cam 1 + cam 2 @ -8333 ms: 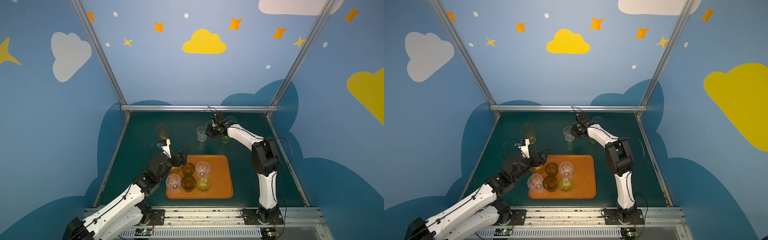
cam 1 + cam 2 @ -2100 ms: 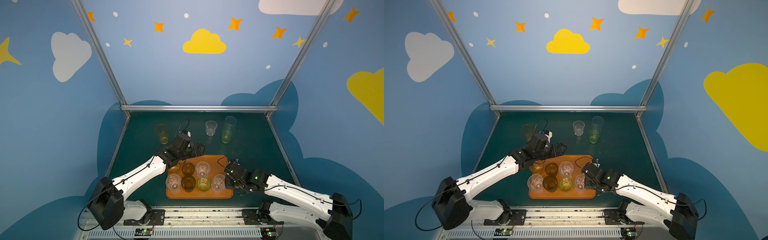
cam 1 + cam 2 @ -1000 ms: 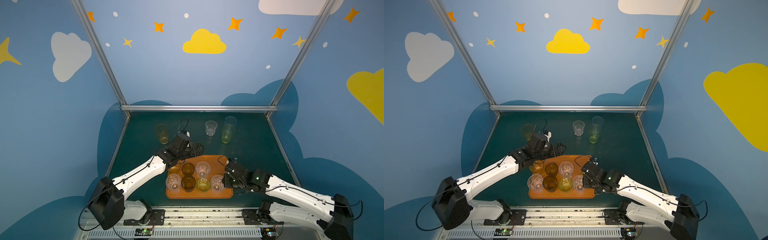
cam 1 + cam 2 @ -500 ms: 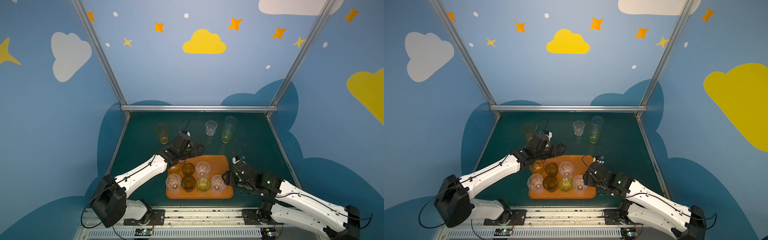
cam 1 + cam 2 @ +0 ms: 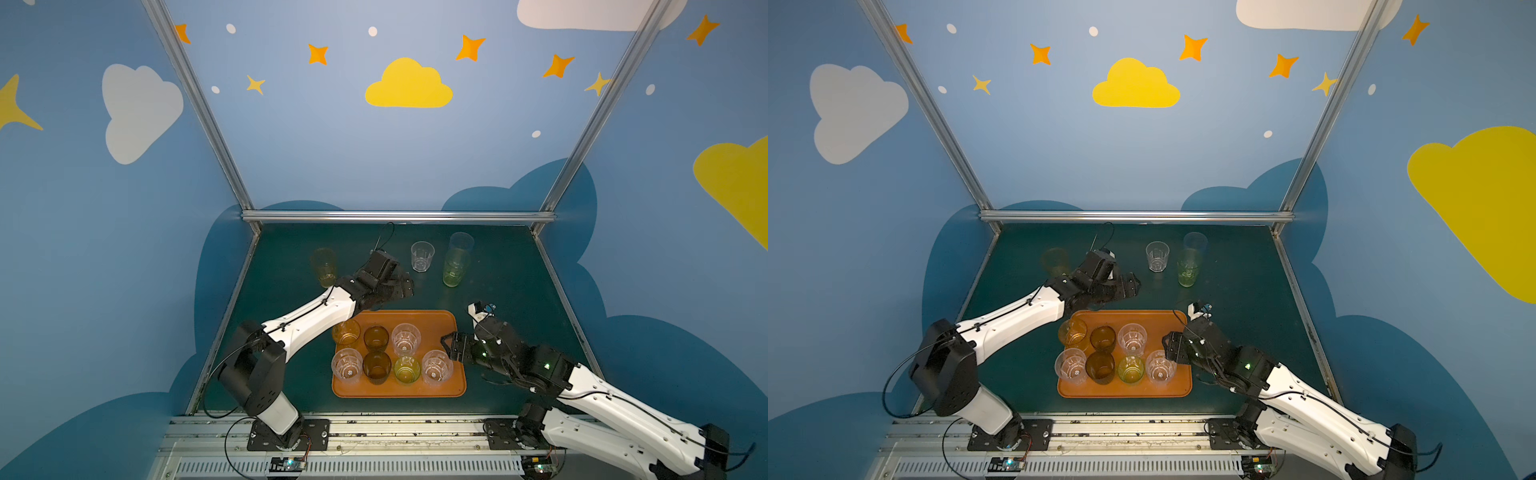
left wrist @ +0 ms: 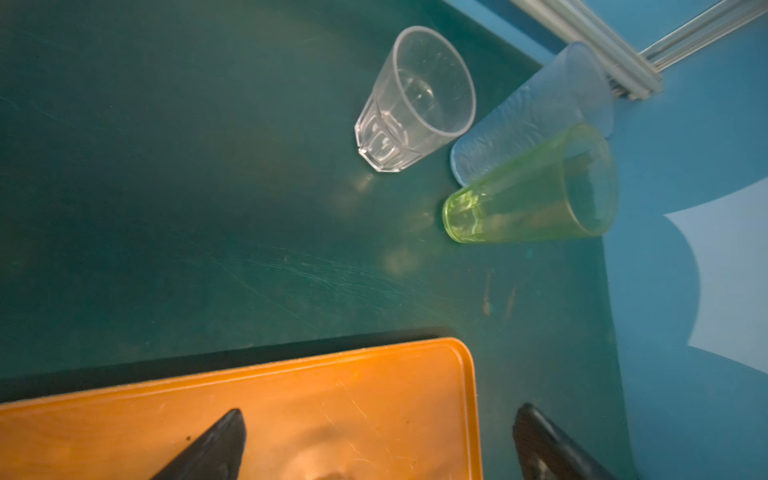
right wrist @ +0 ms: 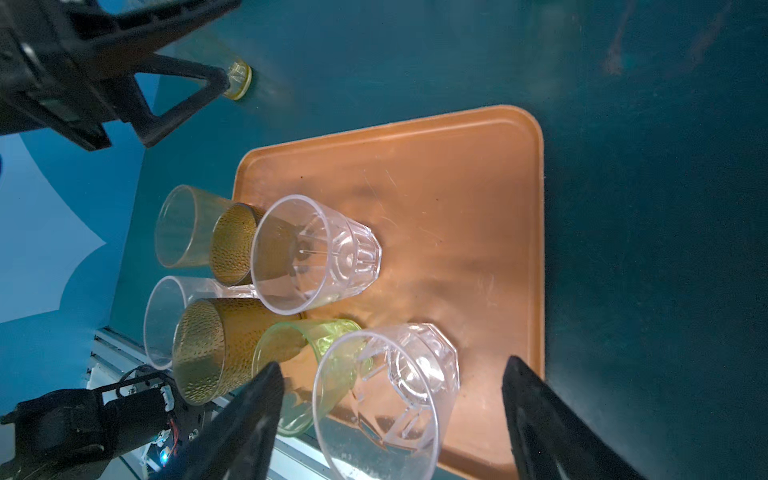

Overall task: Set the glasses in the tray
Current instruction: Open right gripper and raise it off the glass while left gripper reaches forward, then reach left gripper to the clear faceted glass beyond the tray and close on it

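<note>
Though open, right hand at tray edge.

Flat orange-brown plastic tray: semi-matt, fine scratches. Dark green surface: matt, scuffed. Short clear faceted tumbler: glossy, smooth. Dark brown tumbler: dimpled texture. Tall blue tumbler: frosted w/ ripples.
</note>
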Robot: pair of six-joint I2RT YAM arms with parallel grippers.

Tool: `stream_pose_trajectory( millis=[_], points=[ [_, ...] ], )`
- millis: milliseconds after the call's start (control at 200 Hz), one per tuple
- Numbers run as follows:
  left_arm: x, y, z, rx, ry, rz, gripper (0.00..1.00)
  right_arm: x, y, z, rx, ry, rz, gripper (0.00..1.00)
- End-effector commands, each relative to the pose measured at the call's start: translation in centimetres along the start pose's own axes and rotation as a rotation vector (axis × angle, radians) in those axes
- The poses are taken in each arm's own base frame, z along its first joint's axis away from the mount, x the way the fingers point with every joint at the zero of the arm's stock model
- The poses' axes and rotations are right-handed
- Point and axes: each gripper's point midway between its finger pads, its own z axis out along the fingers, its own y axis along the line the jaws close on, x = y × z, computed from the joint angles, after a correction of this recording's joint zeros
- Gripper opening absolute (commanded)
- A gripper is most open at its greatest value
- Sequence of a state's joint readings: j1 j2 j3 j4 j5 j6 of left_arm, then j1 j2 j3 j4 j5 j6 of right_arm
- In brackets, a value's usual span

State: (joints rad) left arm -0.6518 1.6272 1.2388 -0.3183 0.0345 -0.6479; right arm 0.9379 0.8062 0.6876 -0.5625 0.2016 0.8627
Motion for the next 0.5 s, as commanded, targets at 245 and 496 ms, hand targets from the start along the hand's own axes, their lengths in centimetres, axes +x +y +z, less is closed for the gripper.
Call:
stream_pose_trajectory(
  millis=[245, 496],
  points=[
    [-3.5, 1.2, 1.9, -0.117, -0.035, 0.022, 1.0, -2.7, 2.2, 0.0, -0.064, -0.072, -0.047, 0.84],
    [-5.3, 1.2, 3.6, -0.135, -0.049, 0.024, 1.0, -3.2, 2.9, -0.4, -0.124, -0.1, -0.031, 0.84]
  ],
)
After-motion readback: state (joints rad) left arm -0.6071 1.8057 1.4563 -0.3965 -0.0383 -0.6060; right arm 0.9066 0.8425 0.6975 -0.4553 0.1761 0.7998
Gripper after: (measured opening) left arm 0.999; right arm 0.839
